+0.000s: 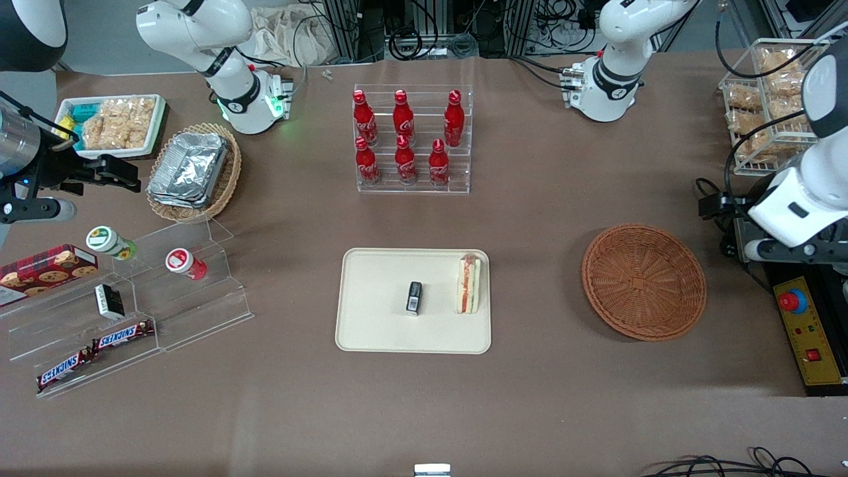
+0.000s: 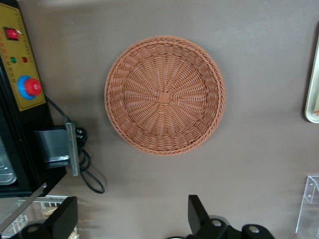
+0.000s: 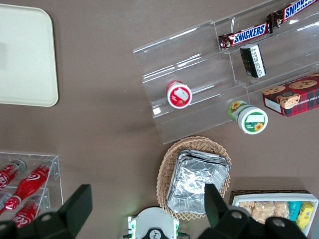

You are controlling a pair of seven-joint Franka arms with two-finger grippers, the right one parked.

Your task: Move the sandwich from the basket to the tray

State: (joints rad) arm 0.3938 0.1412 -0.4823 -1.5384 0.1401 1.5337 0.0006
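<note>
Brown tabletop (image 1: 543, 278) holds tray (image 1: 377, 318) with sandwich (image 1: 469, 285), bare basket (image 1: 644, 281); claw (image 2: 132, 219) above, spread wide, holding nothing.

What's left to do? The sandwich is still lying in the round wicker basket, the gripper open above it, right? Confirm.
Not in the basket: the front view shows it empty and the sandwich already on the tray. The gripper is open above the basket.

A wide table (image 1: 543, 404) covered in a dull brown cloth fills the scene under even, soft light with faint shadows. Along its edge farthest from the front camera stand metal frame posts (image 1: 344, 26) and tangled black cables (image 1: 411, 43). A black control box (image 1: 811, 338) with a yellow panel sits at the working arm's end.
</note>
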